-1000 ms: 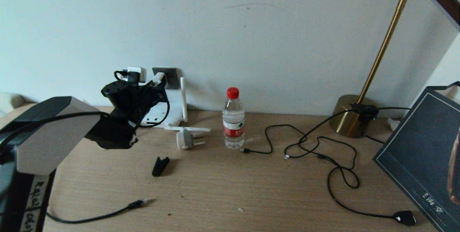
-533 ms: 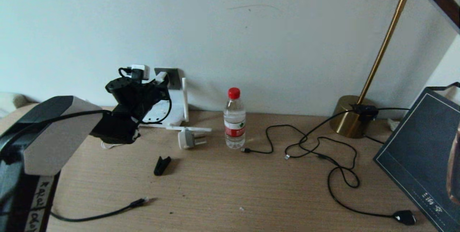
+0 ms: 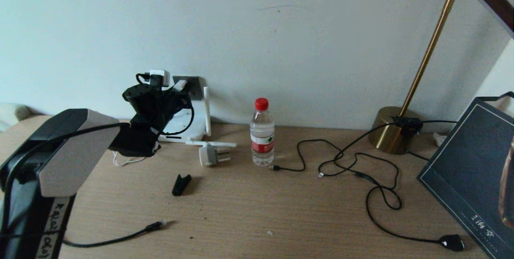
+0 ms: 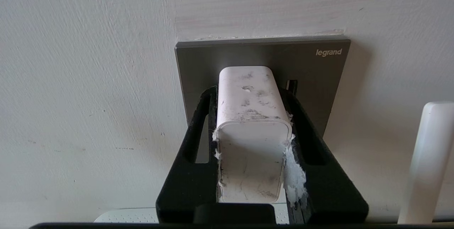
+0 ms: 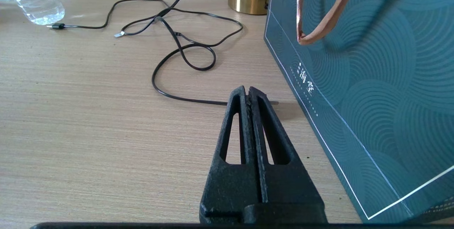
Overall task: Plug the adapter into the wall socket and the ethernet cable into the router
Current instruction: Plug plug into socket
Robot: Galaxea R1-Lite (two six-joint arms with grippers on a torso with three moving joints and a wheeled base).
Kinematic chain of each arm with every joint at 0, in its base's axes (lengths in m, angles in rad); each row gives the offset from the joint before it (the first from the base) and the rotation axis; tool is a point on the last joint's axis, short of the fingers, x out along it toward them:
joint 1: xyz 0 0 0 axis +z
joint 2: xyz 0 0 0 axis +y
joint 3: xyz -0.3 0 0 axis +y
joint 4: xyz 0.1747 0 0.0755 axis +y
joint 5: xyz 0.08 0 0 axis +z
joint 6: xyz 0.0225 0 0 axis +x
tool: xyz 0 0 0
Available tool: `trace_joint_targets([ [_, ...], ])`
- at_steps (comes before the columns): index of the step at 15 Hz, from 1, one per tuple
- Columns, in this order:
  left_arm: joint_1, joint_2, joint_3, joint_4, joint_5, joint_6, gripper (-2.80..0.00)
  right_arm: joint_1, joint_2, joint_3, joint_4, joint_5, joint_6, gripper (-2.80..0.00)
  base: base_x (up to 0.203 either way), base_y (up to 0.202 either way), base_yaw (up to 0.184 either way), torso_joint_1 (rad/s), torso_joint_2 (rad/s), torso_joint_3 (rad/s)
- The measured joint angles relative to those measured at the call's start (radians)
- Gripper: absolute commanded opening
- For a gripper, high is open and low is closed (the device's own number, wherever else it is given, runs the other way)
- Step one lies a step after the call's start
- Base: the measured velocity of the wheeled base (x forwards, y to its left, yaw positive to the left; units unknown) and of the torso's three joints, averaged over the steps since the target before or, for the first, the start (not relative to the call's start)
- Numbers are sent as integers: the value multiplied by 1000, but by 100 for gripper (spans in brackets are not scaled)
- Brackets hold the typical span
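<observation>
My left gripper (image 4: 250, 92) is shut on the white adapter (image 4: 248, 115), one finger along each side. The adapter's front end is up against the dark grey wall socket (image 4: 319, 69); its prongs are hidden. From the head camera the adapter (image 3: 180, 85) sits at the wall socket (image 3: 195, 86), and a thin white cord (image 3: 124, 159) lies on the table. The white router (image 3: 188, 121) lies below the socket with an upright antenna (image 3: 207, 110). The ethernet cable (image 3: 120, 239) lies at the front left, with its clear connector (image 3: 161, 223) free. My right gripper (image 5: 248, 92) is shut and empty, low over the table.
A water bottle (image 3: 261, 132), a round grey-white plug (image 3: 211, 155) and a black clip (image 3: 180, 184) stand near the router. Thin black cords (image 3: 361, 170) loop across the right side. A brass lamp base (image 3: 391, 130) and a teal bag (image 3: 474, 170) stand at the right.
My left arm has moved right and toward the wall, carrying the adapter up to the socket plate. The white cord on the table has come into sight behind it.
</observation>
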Motion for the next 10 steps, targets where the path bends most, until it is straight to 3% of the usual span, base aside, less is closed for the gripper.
trace_joint_targets([
  [10, 0, 35, -28, -1, 5, 1, -280, 0, 0, 0, 0, 0, 0, -280, 0, 0, 0, 0, 0, 0],
])
